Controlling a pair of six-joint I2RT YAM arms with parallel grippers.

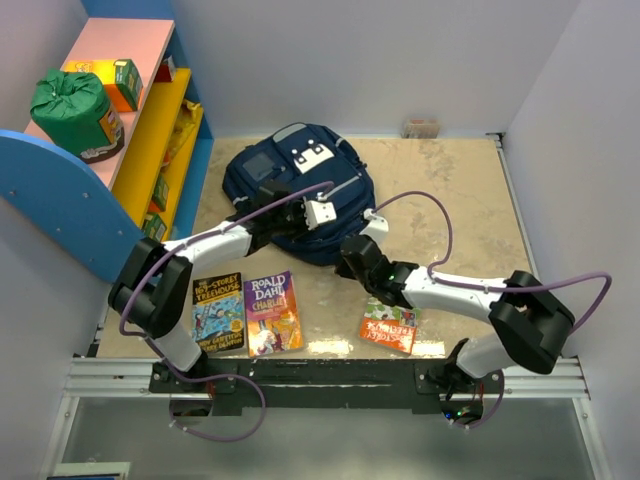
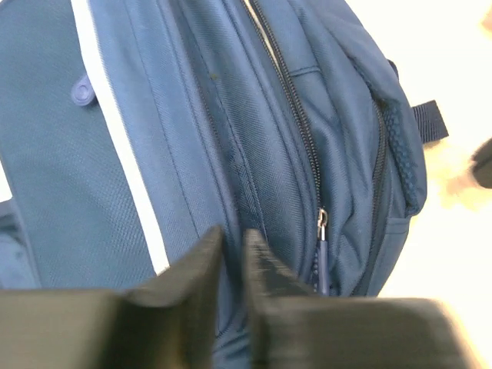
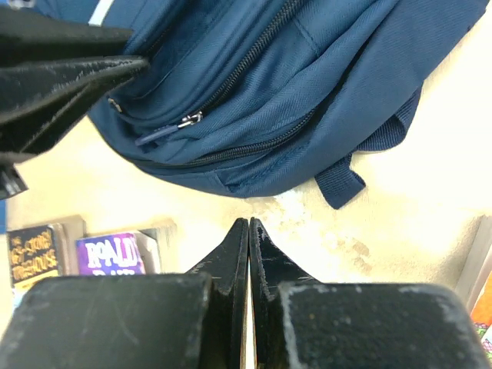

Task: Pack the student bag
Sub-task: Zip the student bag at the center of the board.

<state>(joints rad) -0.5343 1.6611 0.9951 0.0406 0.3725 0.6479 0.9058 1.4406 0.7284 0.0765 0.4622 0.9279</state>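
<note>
Judging from the large navy-blue fabric student bag (image 1: 255, 172), which lies flat mid-table with its zips apparently shut, and the three colourful paperback books (image 1: 272, 313) outside it near the arms, we reckon nothing is packed yet. Our left gripper (image 2: 233, 244) sits on the fabric beside the small metal zip pull (image 2: 322, 224), fingers nearly together; we cannot tell whether they pinch cloth. Our right gripper (image 3: 248, 227) hovers beside the bag, fingers pressed together, empty.

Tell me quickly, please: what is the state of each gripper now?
Left gripper: nearly closed, it seems to pinch the student bag fabric.
Right gripper: closed, holding nothing.
</note>
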